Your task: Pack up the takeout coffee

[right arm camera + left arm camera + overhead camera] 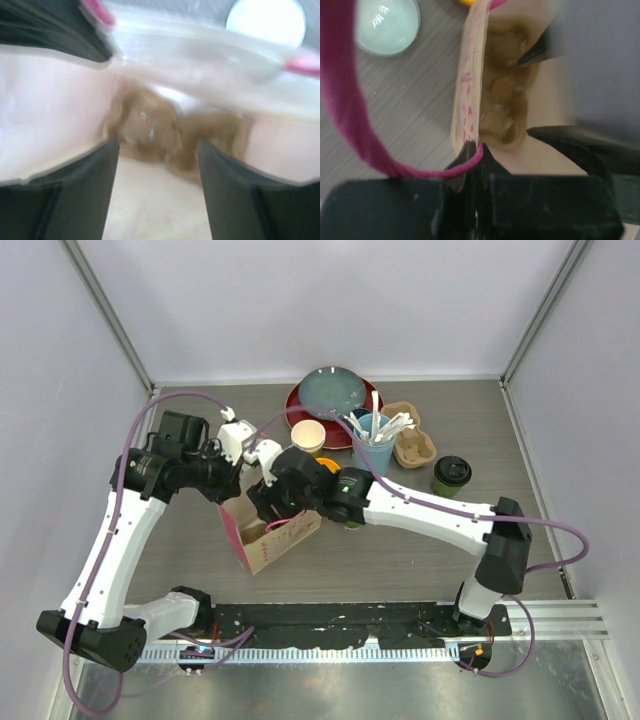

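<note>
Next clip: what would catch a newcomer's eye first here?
Both grippers meet at the pink-handled paper bag left of centre: the left gripper pinches its wall shut, while the open right gripper reaches inside. A lidded green cup stands apart at the right.

Bag mouth's taken: the right gripper [157, 145] sits inside the paper bag [275, 540], jaws apart, with a moulded brown tray [150, 130] just below. The left gripper [476, 150] pinches the bag's wall, blocking that side. Back middle of the tabletop [400, 560] is jammed: plates [333, 390], open paper cup [308, 435], utensil cup [372, 452] and cardboard carrier [415, 445] crowd together. The lidded cup [452, 472] stands alone near the right edge, bare tabletop around it
</note>
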Controlling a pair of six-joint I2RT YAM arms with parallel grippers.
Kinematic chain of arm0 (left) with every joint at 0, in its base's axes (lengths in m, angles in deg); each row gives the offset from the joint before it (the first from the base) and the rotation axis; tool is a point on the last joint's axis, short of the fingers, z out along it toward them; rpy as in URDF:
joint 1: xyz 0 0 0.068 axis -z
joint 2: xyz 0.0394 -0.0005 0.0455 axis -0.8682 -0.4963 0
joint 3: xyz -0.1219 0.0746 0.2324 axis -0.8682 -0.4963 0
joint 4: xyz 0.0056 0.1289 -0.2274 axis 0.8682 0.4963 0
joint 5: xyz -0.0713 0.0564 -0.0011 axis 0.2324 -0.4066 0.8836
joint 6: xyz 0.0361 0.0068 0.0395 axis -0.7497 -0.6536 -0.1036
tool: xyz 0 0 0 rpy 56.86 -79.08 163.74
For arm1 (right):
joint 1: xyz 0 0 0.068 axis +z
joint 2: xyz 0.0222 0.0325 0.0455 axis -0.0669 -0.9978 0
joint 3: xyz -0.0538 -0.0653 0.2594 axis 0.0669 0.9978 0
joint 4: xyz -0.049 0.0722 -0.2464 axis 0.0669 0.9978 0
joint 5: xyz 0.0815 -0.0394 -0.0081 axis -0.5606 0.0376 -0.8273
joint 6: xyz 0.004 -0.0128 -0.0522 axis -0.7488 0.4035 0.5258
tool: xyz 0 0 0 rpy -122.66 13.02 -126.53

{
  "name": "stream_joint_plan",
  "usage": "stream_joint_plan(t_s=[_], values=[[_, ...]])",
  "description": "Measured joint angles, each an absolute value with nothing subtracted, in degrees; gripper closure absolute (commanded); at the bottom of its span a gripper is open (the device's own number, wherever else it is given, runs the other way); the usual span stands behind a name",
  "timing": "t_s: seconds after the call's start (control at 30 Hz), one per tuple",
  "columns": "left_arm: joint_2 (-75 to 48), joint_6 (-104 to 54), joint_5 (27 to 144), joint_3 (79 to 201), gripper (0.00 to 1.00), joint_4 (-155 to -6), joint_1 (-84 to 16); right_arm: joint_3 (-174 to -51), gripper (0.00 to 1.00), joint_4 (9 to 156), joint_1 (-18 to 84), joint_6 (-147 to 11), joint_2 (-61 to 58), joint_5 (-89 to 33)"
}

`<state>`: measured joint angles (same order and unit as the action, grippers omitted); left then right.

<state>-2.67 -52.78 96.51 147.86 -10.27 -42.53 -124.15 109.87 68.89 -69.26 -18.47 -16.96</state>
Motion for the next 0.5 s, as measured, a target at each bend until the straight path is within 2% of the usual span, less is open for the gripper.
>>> stream_joint_plan(t_s=[0.5], values=[[-3.7,-55.2,97.1,148.4,1.0,-5.3,-42.4,-123.4,0.31,96.9,69.5,-70.4,-8.5,-14.8]])
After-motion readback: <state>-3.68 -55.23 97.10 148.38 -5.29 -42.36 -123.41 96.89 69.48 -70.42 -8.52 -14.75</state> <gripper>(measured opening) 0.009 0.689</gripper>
